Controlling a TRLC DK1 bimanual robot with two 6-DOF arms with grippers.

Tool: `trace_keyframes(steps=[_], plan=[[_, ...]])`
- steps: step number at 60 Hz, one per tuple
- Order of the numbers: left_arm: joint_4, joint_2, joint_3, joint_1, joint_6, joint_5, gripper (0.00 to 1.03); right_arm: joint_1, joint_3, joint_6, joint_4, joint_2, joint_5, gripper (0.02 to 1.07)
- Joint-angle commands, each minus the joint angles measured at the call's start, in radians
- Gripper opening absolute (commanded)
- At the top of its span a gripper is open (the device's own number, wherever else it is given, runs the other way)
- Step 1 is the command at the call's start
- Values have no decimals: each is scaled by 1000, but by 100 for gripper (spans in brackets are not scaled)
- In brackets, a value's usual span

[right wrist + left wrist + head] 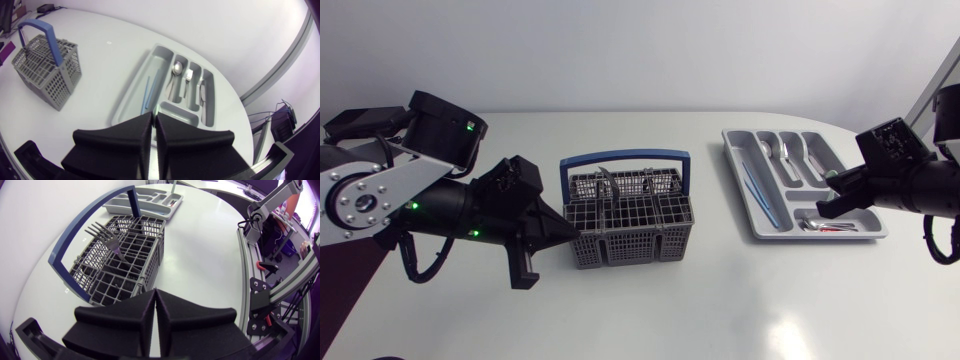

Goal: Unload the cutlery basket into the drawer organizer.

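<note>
Cutlery basket: the grey basket [630, 245] with its blue handle [625, 156] is sitting upright on the counter [720, 310], between the two arms.
Fork: a fork [111, 239] is standing tines-up in one of the basket's compartments, leaning a little. I cannot tell whether anything else is hiding lower in the basket.
Drawer organizer: the organizer [131, 95] is lying well apart from the basket, on the side away from the left arm. It is already holding spoons [176, 67] and a long blue piece [146, 95].
Left pincer: the left pincer [155, 297] is hovering just beside the basket's end wall, clenched on nothing, with its tips pointing at the basket.
Right pincer: the right pincer [152, 120] is hanging far from the basket, over the organizer's near end, also clenched but carrying a pale green utensil.
Step in hand: by my reckoning the fork is waiting to be picked, and the left arm is keeping still beside the basket while the right arm is moving over the organizer.
Doing it well: the fingers are needing to spread first, then rise above the basket's rim and come down on the fork's neck from two sides. Lifting straight up is looking safest, so the tines are not snagging the basket's mesh or its handle.
Risk: a sideways pull is likely tipping or dragging the light basket.
</note>
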Motion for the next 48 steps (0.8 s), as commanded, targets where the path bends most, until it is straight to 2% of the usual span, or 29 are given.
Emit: trace_keyframes(steps=[1,7,18,27,45,48], plan=[[6,14,22,-1,-11,-2,5,-44,-43,-62,43,48,24,7],[7,14,24,0,-9,-2,5,-79,-60,-89,100,104,32,7],[12,20,27,-4,-14,-2,5,-101,-96,-122,262,206,109,7],[12,23,38,-4,-21,-2,5,-101,-99,-125,347,311,156,7],[12,25,39,-7,-28,-2,5,-105,-107,-132,430,429,182,7],[12,25,41,-10,-31,-3,5,-111,-106,-134,437,443,181,11]])
